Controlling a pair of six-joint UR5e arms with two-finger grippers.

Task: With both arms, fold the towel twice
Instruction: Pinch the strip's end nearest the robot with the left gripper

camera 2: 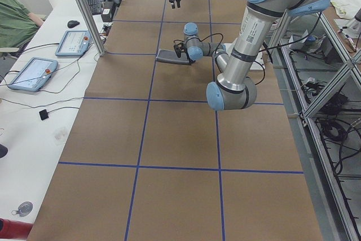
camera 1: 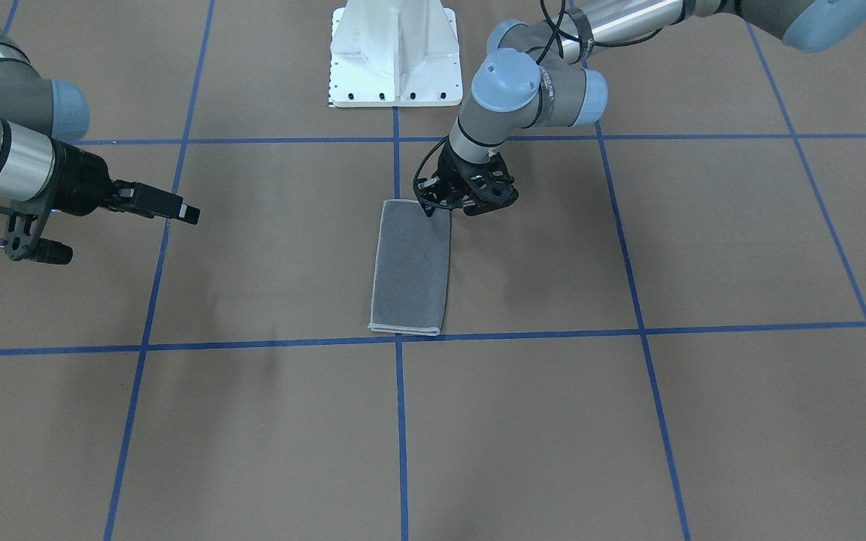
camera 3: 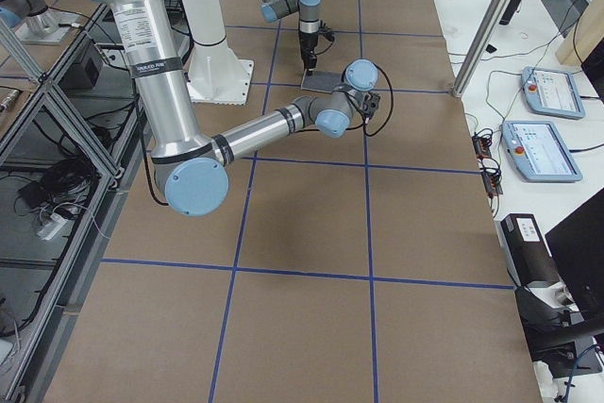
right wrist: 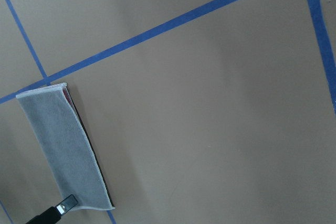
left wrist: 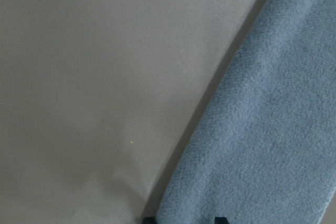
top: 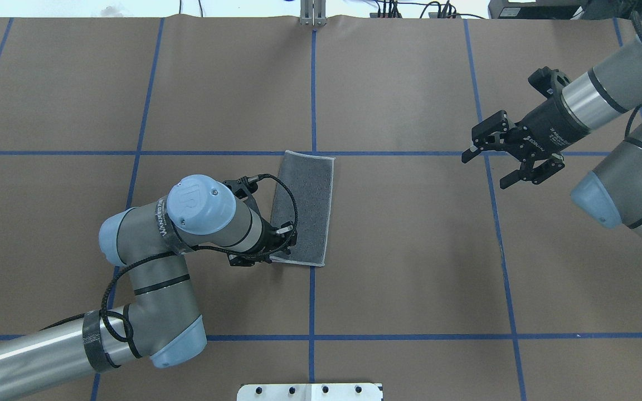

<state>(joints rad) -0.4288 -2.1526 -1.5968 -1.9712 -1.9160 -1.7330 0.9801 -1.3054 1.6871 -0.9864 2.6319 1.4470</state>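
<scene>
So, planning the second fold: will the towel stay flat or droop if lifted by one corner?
Probably droops and weighs little: the towel lies thin and flat in two layers. Layers may separate; pink shows between them at one end.

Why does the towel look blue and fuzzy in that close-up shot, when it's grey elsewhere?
Left wrist-mounted view: the camera sits very near the towel, so the pile is soft and out of focus, with a bluish colour cast. Overhead exterior view: it is sharp, evenly lit and grey.
</scene>
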